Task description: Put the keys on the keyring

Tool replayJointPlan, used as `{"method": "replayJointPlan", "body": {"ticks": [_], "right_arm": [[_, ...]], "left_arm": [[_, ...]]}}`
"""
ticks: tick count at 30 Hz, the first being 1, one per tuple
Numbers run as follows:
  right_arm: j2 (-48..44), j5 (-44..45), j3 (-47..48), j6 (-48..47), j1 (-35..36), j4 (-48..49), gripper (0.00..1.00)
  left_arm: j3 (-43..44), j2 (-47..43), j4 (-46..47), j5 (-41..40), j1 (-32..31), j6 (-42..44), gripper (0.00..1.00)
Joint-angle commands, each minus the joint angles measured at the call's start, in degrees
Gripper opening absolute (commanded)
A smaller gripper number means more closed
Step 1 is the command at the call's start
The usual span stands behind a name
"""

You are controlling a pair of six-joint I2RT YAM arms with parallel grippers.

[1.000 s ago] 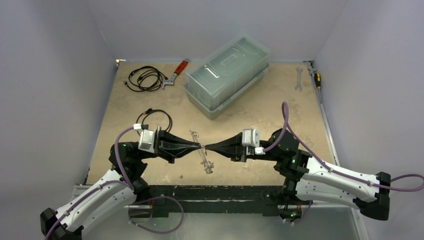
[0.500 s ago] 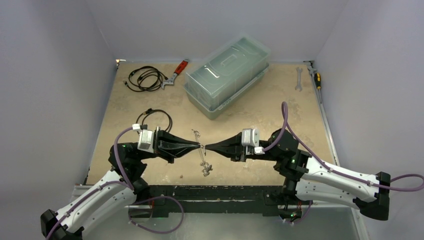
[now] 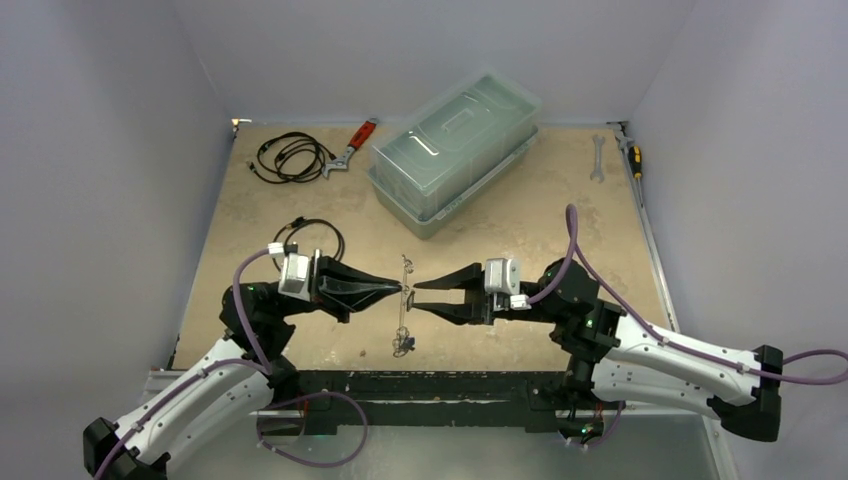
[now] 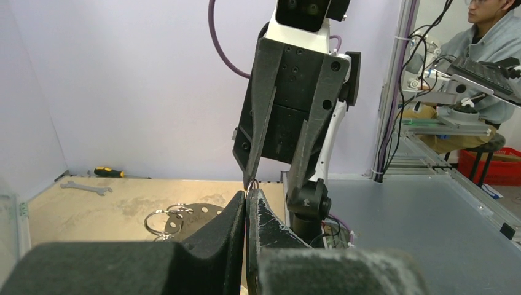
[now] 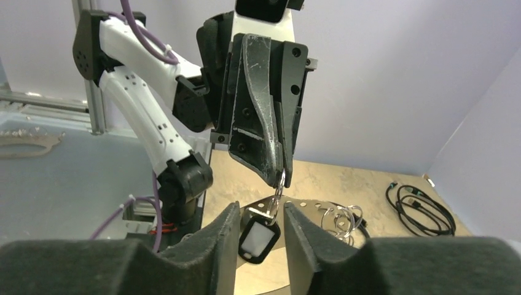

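My left gripper is shut, pinching a thin metal loop at its fingertips. From above this loop, the keyring, shows as a thin pale upright line between the two grippers. A silver key with a black tag hangs from the loop just below the pinch. My right gripper faces the left one with its jaws apart. Its pads stand either side of the hanging key and tag without touching them. In the left wrist view the right gripper stands open just beyond my shut left gripper.
Behind the tag is a round flat plate with holes along its rim, with silver split rings on its far side. Farther back are a clear lidded box, coiled black cables, a red-handled adjustable wrench, a wrench and a screwdriver.
The right gripper has opened and let go at the pinch point. The keyring has swung from a slant to nearly upright, still held by the left gripper, which has moved slightly right.
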Motion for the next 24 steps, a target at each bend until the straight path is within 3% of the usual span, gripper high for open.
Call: {"method": "replayJointPlan", "body": {"ticks": [1,8,24], "right_arm": [[0.9,-0.2,1.4,0.1,0.1,1.4,0.39],[1.9,-0.1,1.9,-0.1,0.1,2.0,0.43],[3.6,-0.3,2.6,0.1,0.1,4.3,0.35]], "left_arm": [[0.3,0.0,4.2,-0.3,0.5,-1.1,0.0],[0.3,0.1,4.6,0.1,0.5,-1.6,0.0],[0.1,0.0,4.7,0.3,0.6,-1.9,0.0]]}}
